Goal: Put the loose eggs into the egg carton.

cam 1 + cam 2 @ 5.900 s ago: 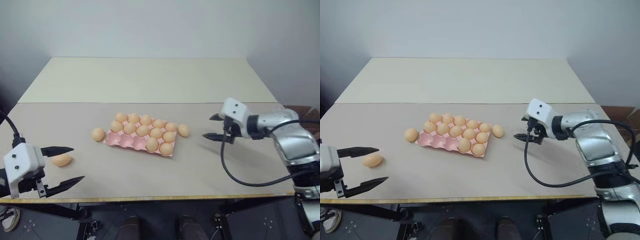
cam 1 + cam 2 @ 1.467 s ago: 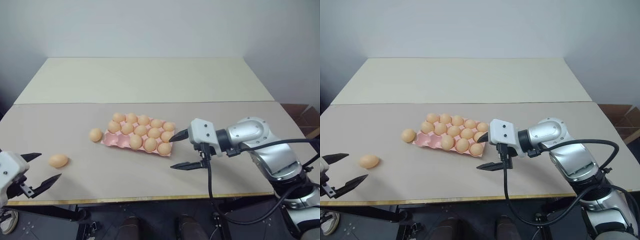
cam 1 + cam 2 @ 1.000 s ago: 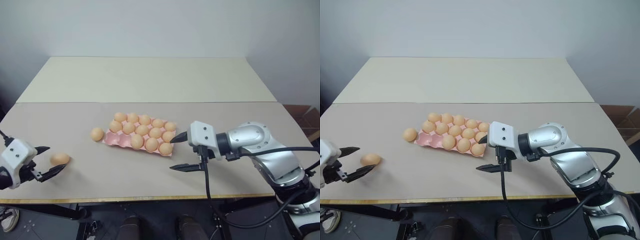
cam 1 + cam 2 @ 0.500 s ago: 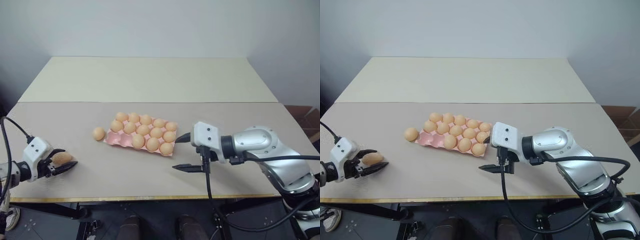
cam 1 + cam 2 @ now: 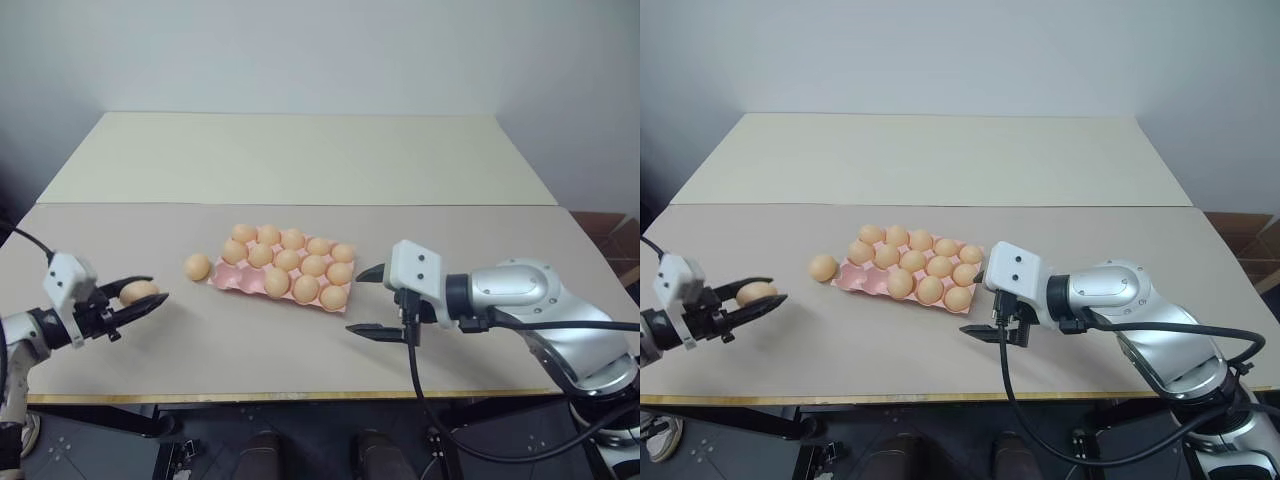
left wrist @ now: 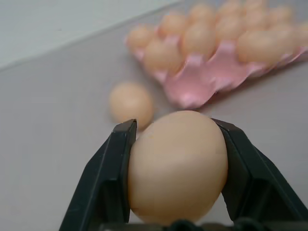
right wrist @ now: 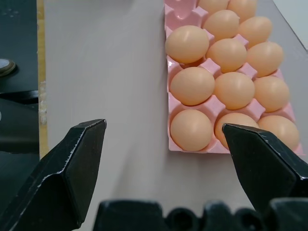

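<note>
Left pincer: clenched on loose egg.
Right pincer: released, idle.
Next: carry toward 2 o'clock, empty egg carton cup.

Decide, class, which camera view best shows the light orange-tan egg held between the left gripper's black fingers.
The left wrist view: the light orange-tan egg sits close up, clamped between both black fingers of the left gripper. The two eye views show it small, near the table's left edge, partly hidden by the fingers.
</note>
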Tool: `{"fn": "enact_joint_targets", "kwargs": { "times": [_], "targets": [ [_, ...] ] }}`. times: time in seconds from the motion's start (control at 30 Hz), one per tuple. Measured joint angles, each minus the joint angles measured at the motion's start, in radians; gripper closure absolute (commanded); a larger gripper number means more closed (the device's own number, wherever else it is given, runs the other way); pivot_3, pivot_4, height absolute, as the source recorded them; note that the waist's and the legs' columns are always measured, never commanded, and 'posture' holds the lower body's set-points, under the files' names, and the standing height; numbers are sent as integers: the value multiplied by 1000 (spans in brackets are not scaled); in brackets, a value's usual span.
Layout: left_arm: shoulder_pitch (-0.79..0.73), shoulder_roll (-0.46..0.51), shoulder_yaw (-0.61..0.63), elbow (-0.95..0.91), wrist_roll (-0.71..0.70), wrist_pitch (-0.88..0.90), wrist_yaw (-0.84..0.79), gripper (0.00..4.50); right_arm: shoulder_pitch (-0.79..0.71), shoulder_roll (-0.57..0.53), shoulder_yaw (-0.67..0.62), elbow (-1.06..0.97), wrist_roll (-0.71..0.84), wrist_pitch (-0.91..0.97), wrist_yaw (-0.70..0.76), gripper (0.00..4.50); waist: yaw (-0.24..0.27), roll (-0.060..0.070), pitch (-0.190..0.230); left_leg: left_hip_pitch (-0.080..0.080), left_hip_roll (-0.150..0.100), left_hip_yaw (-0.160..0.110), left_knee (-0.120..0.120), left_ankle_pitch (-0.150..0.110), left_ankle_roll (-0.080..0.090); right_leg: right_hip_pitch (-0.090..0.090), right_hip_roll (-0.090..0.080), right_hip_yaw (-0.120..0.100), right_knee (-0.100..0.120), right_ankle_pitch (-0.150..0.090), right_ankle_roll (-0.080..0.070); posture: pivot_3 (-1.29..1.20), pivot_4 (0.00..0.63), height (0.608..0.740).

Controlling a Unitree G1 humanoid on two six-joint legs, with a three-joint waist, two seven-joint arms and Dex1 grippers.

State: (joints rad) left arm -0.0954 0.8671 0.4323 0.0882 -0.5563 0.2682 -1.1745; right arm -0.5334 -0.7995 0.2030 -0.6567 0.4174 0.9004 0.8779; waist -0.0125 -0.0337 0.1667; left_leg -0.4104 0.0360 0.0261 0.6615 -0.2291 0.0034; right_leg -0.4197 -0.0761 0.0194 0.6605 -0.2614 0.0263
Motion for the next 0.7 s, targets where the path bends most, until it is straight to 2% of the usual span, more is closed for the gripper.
{"fn": "enact_joint_targets", "kwargs": {
  "times": [0.27,0.53,0.7],
  "targets": [
    [-214,-123,-202,-29,-26,37,-33,2438,28,-7,-62,-97,30,69,-78,0,3,0,0,-1,-1,0,2,0,0,1,1,0,0,0,1,0,150,740],
    [-386,-239,-334,170,95,-84,-37,2438,79,-9,-122,-218,75,189,-178,0,-1,-1,0,-2,-2,0,2,0,0,0,1,0,1,0,1,0,150,740],
    [-439,-269,-353,268,136,-138,-43,2438,112,-24,-148,-250,79,226,-218,0,-1,-1,0,-3,-2,-1,3,0,0,0,1,0,1,0,1,0,150,740]
  ]
}}
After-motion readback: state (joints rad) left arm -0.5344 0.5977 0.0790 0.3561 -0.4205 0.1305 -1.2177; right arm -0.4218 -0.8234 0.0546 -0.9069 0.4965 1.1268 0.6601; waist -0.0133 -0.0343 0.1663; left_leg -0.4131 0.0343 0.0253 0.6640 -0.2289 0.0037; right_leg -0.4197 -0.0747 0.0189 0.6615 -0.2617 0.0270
